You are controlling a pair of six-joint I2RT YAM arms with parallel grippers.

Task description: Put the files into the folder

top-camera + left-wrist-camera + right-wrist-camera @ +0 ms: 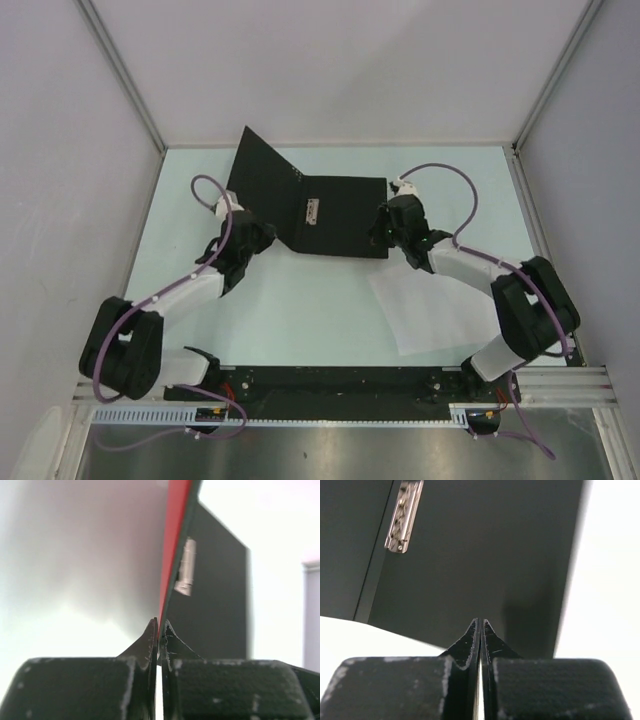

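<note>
Now | left end effector [159, 625] pinches folder [170, 555], red visible wrist-only | right end effector [480, 625] clenched

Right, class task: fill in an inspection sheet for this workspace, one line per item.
Surface: pale green table.
Job's things: folder open, black inside up, left cover raised; files flat on the table, near right of it, outside.
Clutter: nothing seen.
Grippers: left pincer shut on the raised cover's edge; right pincer shut, empty, tips at the flat half.
Cables: purple cables loop from both arms.
Surroundings: white walls on three sides.
</note>
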